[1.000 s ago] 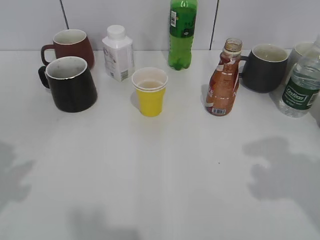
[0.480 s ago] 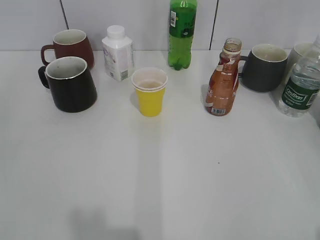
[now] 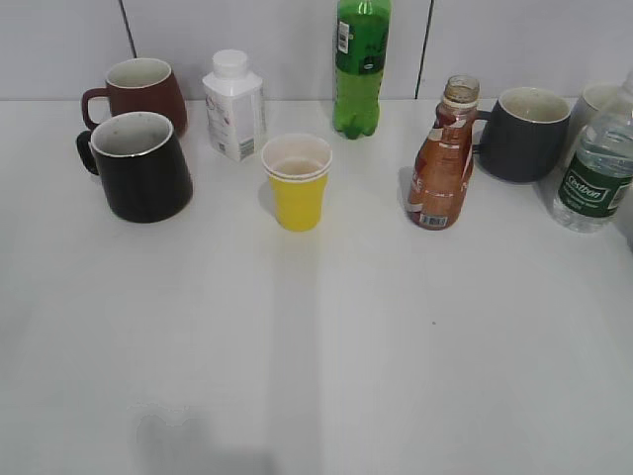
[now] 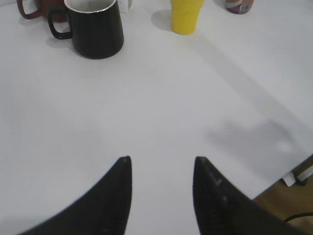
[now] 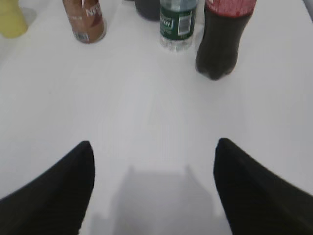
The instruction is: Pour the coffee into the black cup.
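The coffee bottle (image 3: 441,161) stands upright and uncapped right of centre, brown liquid behind an orange-red label; it also shows in the right wrist view (image 5: 84,20). The black cup (image 3: 140,166) stands at the left with its handle to the left; it also shows in the left wrist view (image 4: 95,27). Neither gripper shows in the exterior view. My left gripper (image 4: 161,159) is open and empty over bare table, well short of the cup. My right gripper (image 5: 154,144) is wide open and empty, well short of the bottles.
A yellow paper cup (image 3: 296,181) stands mid-table. Behind are a maroon mug (image 3: 138,91), a white carton bottle (image 3: 234,105) and a green soda bottle (image 3: 361,64). At the right are a dark grey mug (image 3: 521,134), a water bottle (image 3: 595,168) and a dark cola bottle (image 5: 222,36).
The arm shadows on the table at the left and right a second ago are gone. The objects have not moved.
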`<state>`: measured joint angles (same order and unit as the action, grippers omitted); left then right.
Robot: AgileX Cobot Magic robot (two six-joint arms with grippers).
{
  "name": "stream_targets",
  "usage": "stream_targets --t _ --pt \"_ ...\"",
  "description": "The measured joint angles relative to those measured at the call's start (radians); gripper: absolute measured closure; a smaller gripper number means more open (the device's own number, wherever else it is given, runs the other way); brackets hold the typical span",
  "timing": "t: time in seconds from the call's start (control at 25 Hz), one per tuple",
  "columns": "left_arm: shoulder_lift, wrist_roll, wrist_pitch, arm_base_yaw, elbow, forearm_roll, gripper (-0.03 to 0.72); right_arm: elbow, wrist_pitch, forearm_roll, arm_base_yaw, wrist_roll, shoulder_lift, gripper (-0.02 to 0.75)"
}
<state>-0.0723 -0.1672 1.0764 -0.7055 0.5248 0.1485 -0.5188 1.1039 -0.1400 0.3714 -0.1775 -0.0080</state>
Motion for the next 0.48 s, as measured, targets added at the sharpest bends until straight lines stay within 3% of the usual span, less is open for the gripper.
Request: stream_targets --t 0.48 --pt "0.0 0.009 -0.001 0.0 0.0 -0.002 0.372 0.017 -0.046 -0.004 0.0 0.0 -0.001 0.147"
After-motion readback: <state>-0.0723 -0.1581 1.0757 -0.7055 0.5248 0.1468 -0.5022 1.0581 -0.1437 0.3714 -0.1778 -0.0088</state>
